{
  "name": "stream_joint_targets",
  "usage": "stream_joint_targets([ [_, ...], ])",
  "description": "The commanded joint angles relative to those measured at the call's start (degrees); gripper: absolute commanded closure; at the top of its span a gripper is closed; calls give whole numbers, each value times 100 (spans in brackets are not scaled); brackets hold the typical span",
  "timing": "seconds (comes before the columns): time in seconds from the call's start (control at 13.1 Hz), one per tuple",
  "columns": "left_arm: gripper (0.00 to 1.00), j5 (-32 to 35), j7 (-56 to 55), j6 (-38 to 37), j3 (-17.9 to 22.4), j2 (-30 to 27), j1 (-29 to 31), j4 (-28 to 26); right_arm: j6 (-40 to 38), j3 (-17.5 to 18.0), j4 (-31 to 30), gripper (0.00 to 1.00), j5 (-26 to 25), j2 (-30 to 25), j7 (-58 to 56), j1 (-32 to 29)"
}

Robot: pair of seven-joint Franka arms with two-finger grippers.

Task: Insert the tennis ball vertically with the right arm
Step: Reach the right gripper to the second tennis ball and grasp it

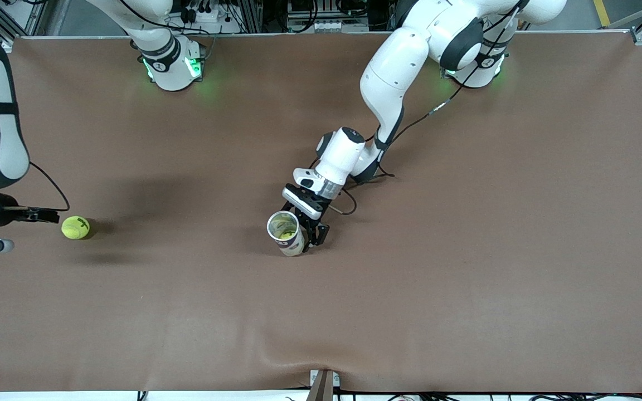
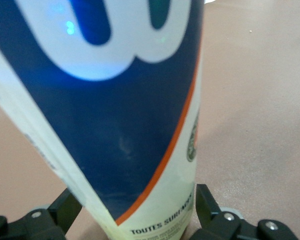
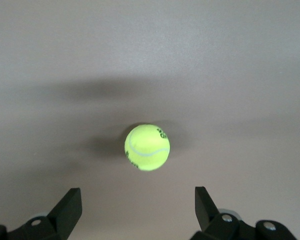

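Note:
A yellow-green tennis ball (image 1: 76, 227) (image 3: 147, 147) lies on the brown table toward the right arm's end. My right gripper (image 1: 53, 216) (image 3: 138, 192) hangs well above it, open, with nothing between its fingers. Near the table's middle a tennis ball can (image 1: 293, 242) (image 2: 130, 125) stands upright with its mouth open upward. Something yellow-green, like another ball (image 1: 286, 235), shows inside it. My left gripper (image 1: 301, 228) (image 2: 138, 200) is round the can's lower part, with both fingers open.
The brown cloth-covered table (image 1: 466, 250) stretches wide on all sides. A loose cable (image 1: 349, 209) loops by the left wrist. The cloth wrinkles at the edge nearest the front camera (image 1: 321, 362). Both arm bases (image 1: 170, 67) stand along the farthest edge.

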Motion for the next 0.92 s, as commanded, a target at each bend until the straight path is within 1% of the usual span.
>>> stream_joint_targets([
  [0.0,0,-118,-18,48,6,-212,-24,-244,560,100,-219,0,-112,176,-37,-44],
  [0.08,0,-118,-18,48,6,-212,-24,-235,893,100,-350,0,-191,290,-37,-52],
  [0.15,0,-118,-18,48,6,-212,-24,-235,1401,100,-577,0,-365,396,-37,-61],
  [0.23,0,-118,-18,48,6,-212,-24,-235,1937,100,-832,0,-454,466,-37,-105],
  [0.31,0,-118,-18,48,6,-212,-24,-235,2273,100,-939,0,-490,563,-46,-218],
  [0.46,0,-118,-27,48,6,-212,-24,-226,2425,100,-940,0,-743,721,-107,-263],
  [0.54,0,-109,-27,48,6,-212,-24,-226,2435,100,-940,0,-788,730,-99,-281],
  [0.84,0,-100,-27,48,6,-212,-24,-217,2522,109,-940,0,-789,888,-99,-281],
])
